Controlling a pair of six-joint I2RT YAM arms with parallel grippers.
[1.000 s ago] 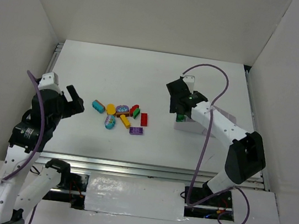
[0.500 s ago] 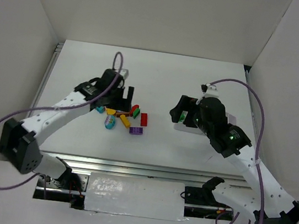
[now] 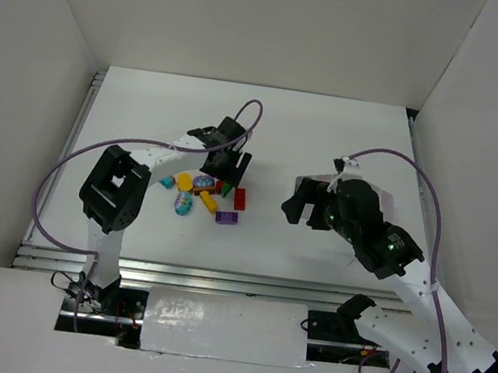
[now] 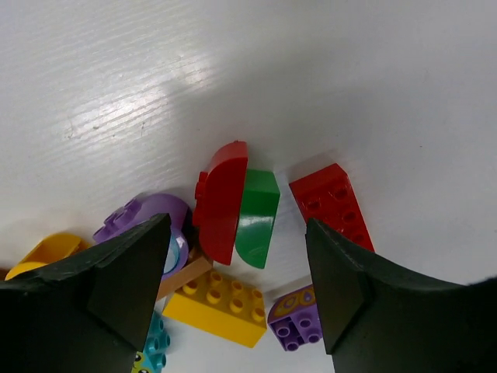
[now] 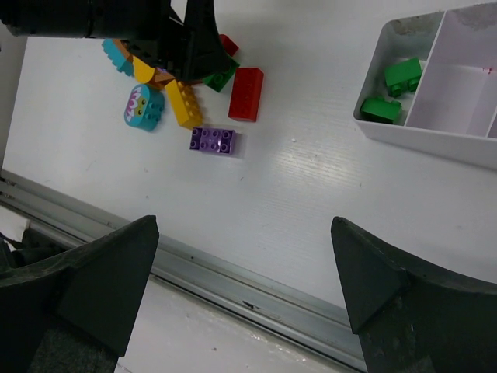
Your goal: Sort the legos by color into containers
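**Top view.** Loose legos (image 3: 204, 191) lie clustered on the counter (image 3: 267, 124), at about 9 o'clock from its centre. The left claw (image 3: 230, 167) hangs over the cluster's 1 o'clock edge. It is released, its fingers (image 4: 132, 272) spread either side of a red curved brick (image 4: 221, 202) and a green curved brick (image 4: 258, 217) touching it at 3 o'clock, neither gripped. A red oblong brick (image 4: 332, 203) lies just beside them, further toward 3 o'clock. The right claw (image 3: 301, 200) is released and grasps nothing.

**Right wrist view.** The white tray (image 5: 435, 141) sits at 2 o'clock. Two green bricks (image 5: 403, 74) occupy its leftmost visible compartment.
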